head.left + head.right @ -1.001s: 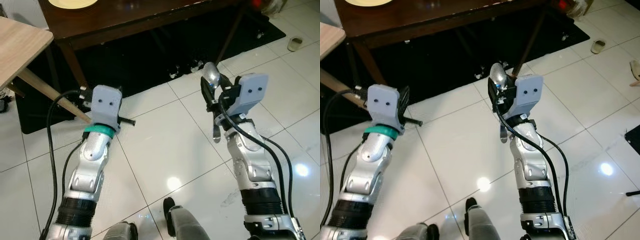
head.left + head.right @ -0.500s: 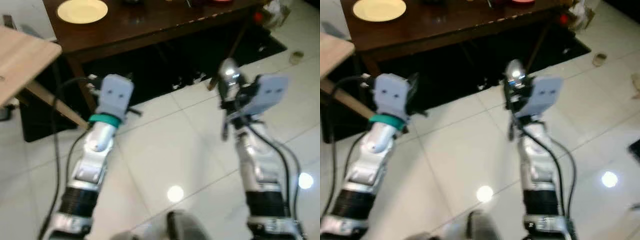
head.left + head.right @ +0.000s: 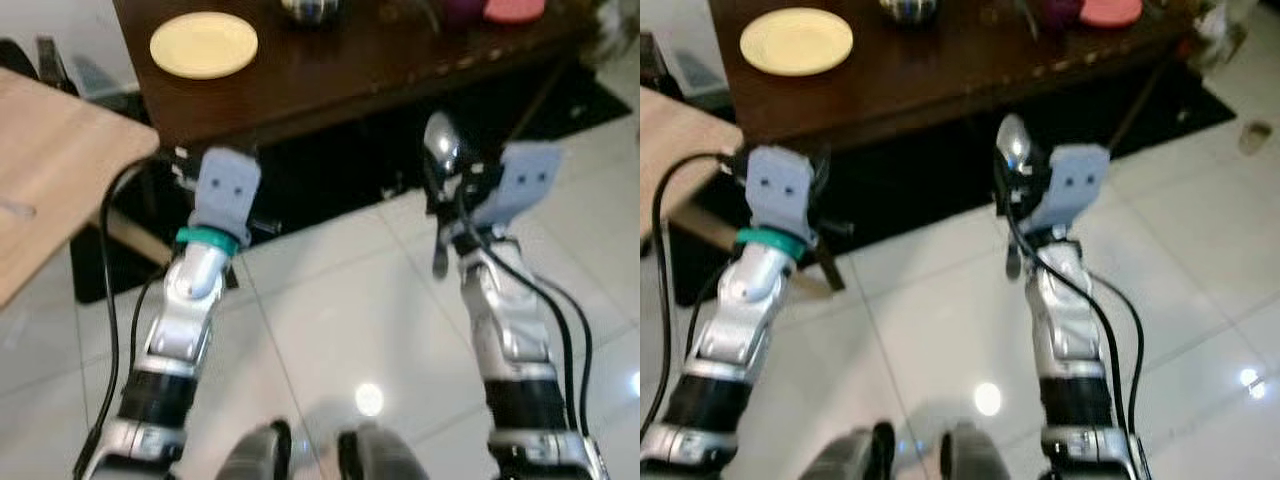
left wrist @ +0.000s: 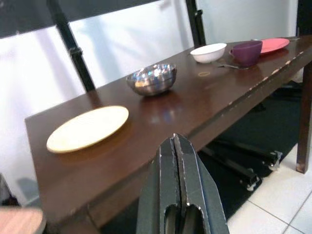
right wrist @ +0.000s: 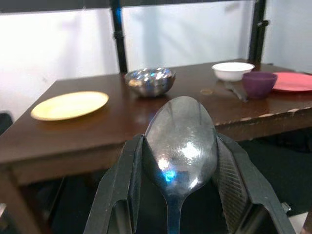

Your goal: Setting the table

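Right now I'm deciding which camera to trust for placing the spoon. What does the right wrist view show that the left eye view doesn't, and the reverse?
Right wrist view: the white bowl and purple cup on the table.

Left eye view: both silver arms, the white tiled floor, the light wooden table, and the shut left gripper.

Both: the spoon held in the right gripper, the yellow plate, the steel bowl, the dark table.

— What carries things here?
— A dark wooden table [image 4: 161, 112], standing on white floor tiles [image 3: 330, 330].
— What lies on it?
— A yellow plate [image 4: 87, 128] near its left end, a steel bowl [image 4: 151, 78] further along, then a white bowl [image 4: 208, 52], a purple bowl [image 4: 246, 52] and a pink plate [image 4: 274, 45] toward the right end.
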### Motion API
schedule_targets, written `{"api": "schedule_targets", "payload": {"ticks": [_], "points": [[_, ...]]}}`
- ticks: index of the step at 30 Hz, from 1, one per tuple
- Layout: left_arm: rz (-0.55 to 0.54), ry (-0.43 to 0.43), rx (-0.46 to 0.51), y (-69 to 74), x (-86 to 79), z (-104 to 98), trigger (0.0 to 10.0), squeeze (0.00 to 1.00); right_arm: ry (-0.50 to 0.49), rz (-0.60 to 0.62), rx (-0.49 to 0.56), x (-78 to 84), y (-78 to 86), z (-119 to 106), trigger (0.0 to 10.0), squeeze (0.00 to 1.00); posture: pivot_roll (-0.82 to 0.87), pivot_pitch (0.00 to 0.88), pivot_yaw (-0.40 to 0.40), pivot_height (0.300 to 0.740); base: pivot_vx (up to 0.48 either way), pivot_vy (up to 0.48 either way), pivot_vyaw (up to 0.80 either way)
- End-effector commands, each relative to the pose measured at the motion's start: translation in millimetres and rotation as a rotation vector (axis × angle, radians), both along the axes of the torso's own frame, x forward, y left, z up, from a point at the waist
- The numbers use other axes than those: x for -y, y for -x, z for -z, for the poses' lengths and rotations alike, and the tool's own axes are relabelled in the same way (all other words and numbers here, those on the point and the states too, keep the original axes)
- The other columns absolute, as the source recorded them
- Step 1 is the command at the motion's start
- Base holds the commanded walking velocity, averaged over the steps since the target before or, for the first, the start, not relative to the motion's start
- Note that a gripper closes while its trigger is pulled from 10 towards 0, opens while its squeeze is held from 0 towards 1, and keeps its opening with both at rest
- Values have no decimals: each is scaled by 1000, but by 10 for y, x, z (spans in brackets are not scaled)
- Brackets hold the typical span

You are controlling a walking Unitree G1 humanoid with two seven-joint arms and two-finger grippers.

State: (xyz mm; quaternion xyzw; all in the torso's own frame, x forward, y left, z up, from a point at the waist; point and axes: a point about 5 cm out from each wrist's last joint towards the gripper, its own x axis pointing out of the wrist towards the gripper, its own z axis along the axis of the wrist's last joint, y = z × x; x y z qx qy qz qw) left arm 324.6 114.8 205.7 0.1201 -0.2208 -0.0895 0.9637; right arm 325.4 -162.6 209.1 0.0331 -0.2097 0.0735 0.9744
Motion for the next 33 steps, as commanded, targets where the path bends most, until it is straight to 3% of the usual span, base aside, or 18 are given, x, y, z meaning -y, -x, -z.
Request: {"api": "schedule_targets", "payload": {"ticks": [1,11,33], "points": [[16,-15,7,15,54,7,10000,0,-4,13,5,38,22,3,10000,0,-104,132,68,740,379,0,0],[61,-28,98,65,142,-185,10000,0,-8,-15,45,-2,22,-119,10000,0,-101,136,67,740,368,0,0],[93,-24,122,63,243,-262,10000,0,-17,-15,52,-17,25,-149,10000,0,-101,143,75,740,430,0,0]]}}
